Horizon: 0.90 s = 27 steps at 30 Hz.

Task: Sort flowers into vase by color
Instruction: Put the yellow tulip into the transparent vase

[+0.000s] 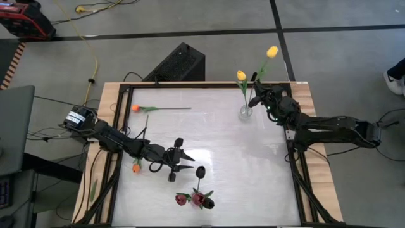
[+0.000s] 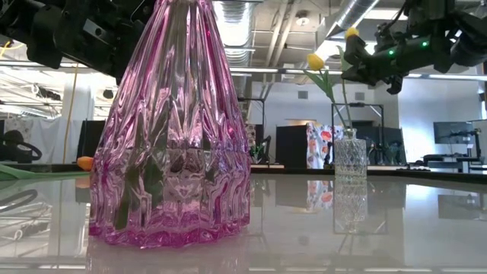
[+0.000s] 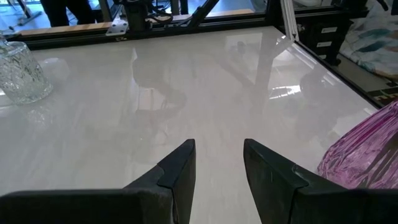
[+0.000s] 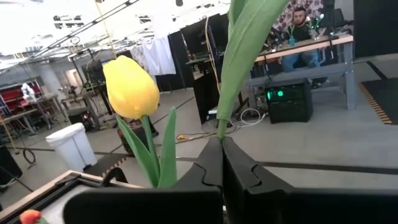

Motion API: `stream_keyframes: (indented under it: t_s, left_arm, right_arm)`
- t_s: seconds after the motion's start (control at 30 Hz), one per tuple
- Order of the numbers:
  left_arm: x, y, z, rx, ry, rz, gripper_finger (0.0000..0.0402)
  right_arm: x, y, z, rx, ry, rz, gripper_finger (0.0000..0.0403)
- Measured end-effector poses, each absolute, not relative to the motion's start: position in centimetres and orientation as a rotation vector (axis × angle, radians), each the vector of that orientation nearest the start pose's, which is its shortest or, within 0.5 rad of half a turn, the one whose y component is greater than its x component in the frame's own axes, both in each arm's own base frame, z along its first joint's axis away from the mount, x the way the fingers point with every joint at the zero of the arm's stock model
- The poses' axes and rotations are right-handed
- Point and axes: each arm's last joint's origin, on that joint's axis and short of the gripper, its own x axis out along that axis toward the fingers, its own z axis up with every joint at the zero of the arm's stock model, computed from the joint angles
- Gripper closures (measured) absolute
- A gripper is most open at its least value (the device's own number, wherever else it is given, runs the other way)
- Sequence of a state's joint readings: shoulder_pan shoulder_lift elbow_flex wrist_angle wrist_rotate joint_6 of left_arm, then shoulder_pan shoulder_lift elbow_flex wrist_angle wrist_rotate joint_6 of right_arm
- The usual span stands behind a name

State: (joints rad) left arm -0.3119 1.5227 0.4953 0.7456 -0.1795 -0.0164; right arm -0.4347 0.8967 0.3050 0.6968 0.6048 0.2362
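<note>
Pinching a yellow tulip's stem (image 4: 219, 127) above the clear vase (image 1: 245, 113) at two o'clock, the right claw (image 4: 221, 155) risks tipping it; the left claw (image 3: 217, 163) idles, narrowly parted.

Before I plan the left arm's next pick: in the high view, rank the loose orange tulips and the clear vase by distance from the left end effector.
1. Orange tulip, at the table's left edge, just beside the left end effector.
2. Orange tulip, far-left corner.
3. Clear vase, far right, by the right end effector.

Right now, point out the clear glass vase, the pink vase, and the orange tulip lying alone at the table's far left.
clear glass vase (image 2: 350, 161), low view, its body.
pink vase (image 2: 170, 144), low view, its ribbed side.
orange tulip (image 1: 135, 108), high view, its head.
</note>
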Motion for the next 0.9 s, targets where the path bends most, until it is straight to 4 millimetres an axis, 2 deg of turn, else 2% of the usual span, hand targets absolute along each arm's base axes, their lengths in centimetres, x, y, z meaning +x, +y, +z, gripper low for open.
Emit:
stream_keyframes:
  t_s: [0.47,0.9]
  left_arm:
    - [26.6,-8.0,16.1,0.052,0.288,-0.128,0.0276]
    - [26.6,-8.0,16.0,0.034,0.289,-0.126,0.0276]
  right_arm:
    - [16.1,-9.1,23.1,0.187,-0.200,-1.019,0.0385]
    - [17.0,-8.1,22.6,0.120,-0.125,-0.955,0.0378]
